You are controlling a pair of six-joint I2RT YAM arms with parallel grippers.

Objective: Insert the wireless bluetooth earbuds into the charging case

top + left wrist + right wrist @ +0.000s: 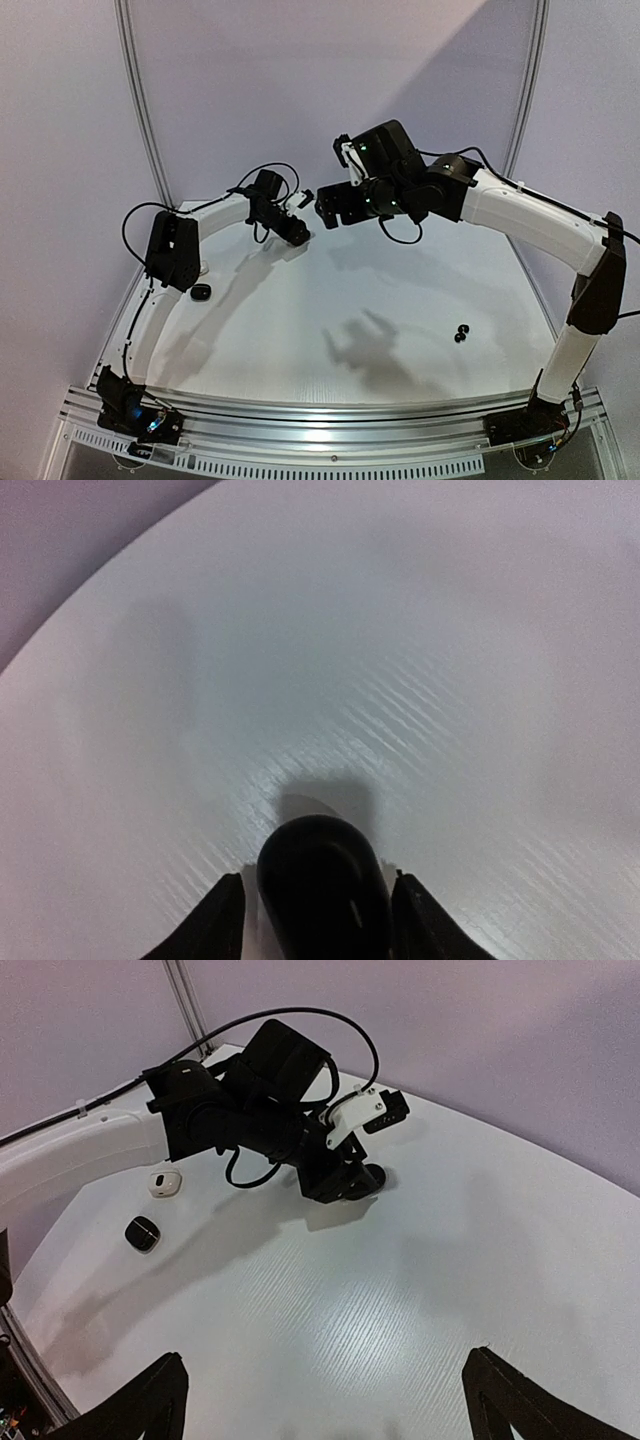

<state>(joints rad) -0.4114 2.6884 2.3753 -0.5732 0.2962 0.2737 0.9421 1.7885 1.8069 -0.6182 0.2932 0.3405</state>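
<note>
Lying close together on the right part of the white table [400,290], two tiny black earbuds [461,334] show from above. At the left wrist, the left gripper [320,880] half-closed brackets a glossy black oval charging case [322,905], pale slivers either side. At the right wrist, the right gripper [325,1410] gapes wide, holding nothing.

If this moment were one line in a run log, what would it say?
left gripper: at table, jaws flanking black case, grip unclear | right gripper: open, empty, raised | earbuds: loose on table
</note>
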